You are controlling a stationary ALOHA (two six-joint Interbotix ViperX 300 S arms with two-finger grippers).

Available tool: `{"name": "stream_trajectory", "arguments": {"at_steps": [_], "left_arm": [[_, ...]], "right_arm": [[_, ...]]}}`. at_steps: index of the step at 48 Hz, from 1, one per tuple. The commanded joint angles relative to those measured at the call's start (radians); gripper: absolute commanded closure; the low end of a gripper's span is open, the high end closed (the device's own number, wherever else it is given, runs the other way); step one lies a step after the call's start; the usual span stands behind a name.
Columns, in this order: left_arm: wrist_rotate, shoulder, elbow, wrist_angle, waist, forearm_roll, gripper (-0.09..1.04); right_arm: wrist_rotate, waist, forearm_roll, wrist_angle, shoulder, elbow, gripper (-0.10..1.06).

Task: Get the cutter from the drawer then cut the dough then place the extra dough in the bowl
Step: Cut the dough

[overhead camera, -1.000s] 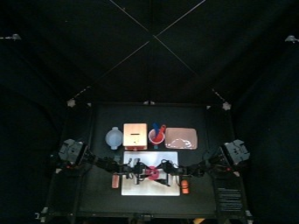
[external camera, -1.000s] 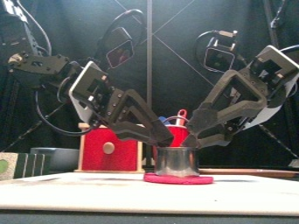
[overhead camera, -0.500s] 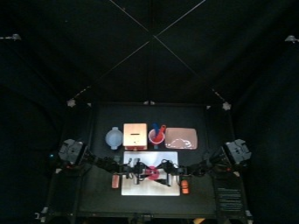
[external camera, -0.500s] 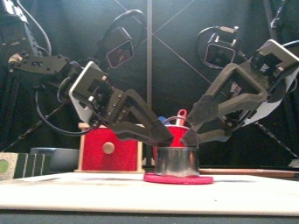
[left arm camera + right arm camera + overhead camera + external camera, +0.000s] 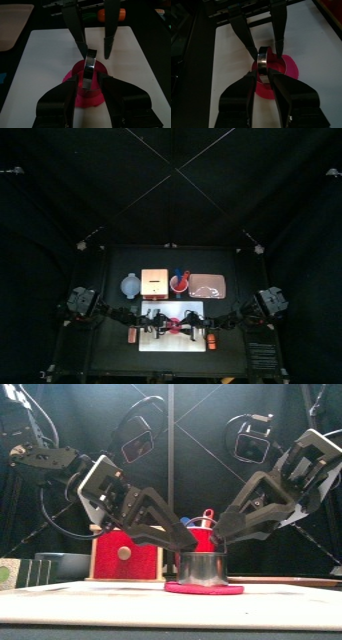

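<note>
The round metal cutter (image 5: pixel 201 568) stands on the flat pink dough (image 5: pixel 205 588) in the middle of the white cutting board (image 5: pixel 187 342). My left gripper (image 5: pixel 183 544) slants down from the left and my right gripper (image 5: pixel 225 541) from the right, and they meet over the cutter's top. In the left wrist view the cutter (image 5: pixel 89 66) shows as a narrow metal loop above the dough (image 5: pixel 87 92), with that gripper's jaws close on either side. The right wrist view shows the same: the cutter (image 5: pixel 263 61) sits between its jaws over the dough (image 5: pixel 286 67).
Behind the board stand the wooden box (image 5: pixel 155 281) with its red drawer front (image 5: pixel 127 554), the red cup (image 5: pixel 203 536) with knives, the pink tray (image 5: pixel 209 285) and the blue-grey bowl (image 5: pixel 130 285). Small orange-red toys (image 5: pixel 132 335) lie at the board's sides.
The right gripper shifted slightly up and settled back at the cutter. The left gripper stayed where it was. Cutter and dough have not moved.
</note>
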Motion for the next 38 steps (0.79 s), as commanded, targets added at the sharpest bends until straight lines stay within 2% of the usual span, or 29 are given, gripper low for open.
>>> {"name": "stream_trajectory", "arguments": {"at_steps": [1,11,23,38], "left_arm": [[0.002,-0.011,-0.012,-0.002,0.003,0.002,0.19],[0.003,-0.012,-0.002,0.006,-0.005,0.005,0.2],[0.003,-0.023,0.0,0.089,-0.023,0.014,0.36],[0.0,-0.011,0.005,0.138,-0.037,0.025,0.4]], "right_arm": [[0.002,-0.009,-0.002,0.011,-0.009,-0.012,0.37],[0.002,-0.043,-0.003,0.087,0.003,-0.032,0.37],[0.003,-0.044,-0.005,0.135,0.005,-0.043,0.37],[0.005,-0.067,0.0,0.215,0.026,-0.051,0.38]]}}
